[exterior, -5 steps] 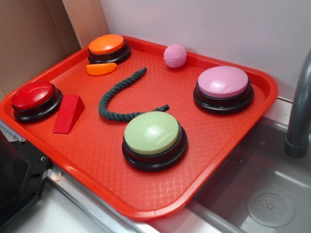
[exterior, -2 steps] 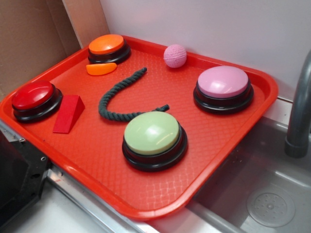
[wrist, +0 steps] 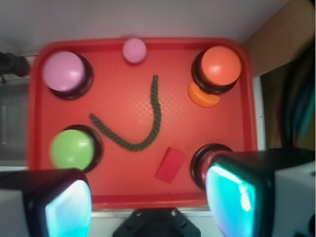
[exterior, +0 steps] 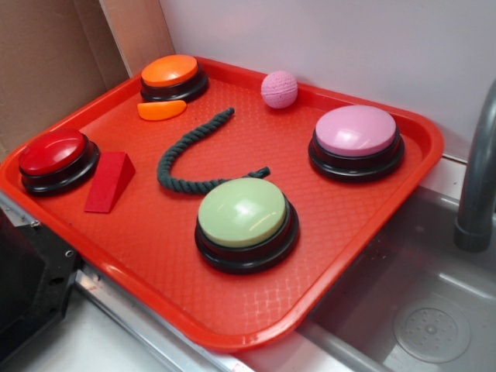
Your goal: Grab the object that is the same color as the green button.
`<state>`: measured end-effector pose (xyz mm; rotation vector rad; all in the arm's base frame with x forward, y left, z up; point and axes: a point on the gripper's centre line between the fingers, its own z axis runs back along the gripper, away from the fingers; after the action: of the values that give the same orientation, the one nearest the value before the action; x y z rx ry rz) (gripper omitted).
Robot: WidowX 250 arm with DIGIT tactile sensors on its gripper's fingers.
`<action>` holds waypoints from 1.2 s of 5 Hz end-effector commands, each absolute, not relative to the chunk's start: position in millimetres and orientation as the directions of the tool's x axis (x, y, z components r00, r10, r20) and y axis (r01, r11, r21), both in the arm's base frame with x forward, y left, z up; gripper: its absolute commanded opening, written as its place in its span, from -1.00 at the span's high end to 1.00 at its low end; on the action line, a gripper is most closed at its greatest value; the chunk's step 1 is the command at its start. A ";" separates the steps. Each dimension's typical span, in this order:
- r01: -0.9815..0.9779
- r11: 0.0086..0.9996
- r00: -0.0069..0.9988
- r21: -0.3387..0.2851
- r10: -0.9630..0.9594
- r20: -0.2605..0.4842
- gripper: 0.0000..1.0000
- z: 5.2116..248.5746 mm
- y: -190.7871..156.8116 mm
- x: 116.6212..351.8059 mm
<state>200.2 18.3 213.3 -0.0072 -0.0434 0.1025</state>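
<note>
The object, a dark green twisted rope (exterior: 164, 167), lies curved in the middle of the red tray (exterior: 155, 256), its right end close to the green button (exterior: 242, 211). Seen from the wrist view, the rope (wrist: 157, 106) is a hook shape and the green button (wrist: 72, 149) sits at the lower left. My gripper (wrist: 150, 202) hovers high above the tray's near edge, open, its two cyan-padded fingers (wrist: 229, 197) wide apart with nothing between them. The exterior view does not show the gripper.
Also on the tray are a pink button (exterior: 356, 139), an orange button (exterior: 172, 76), a red button (exterior: 56, 157), a red wedge (exterior: 108, 182), an orange crescent (exterior: 161, 109) and a pink ball (exterior: 279, 88). A sink (exterior: 418, 310) and faucet (exterior: 477, 194) lie right; cardboard (exterior: 46, 62) stands left.
</note>
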 end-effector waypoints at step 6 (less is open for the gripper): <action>-0.270 0.961 0.963 0.053 0.270 0.010 -1.00 131.6 52.1 225.8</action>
<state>223.7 46.0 125.2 0.0504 0.0320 0.2684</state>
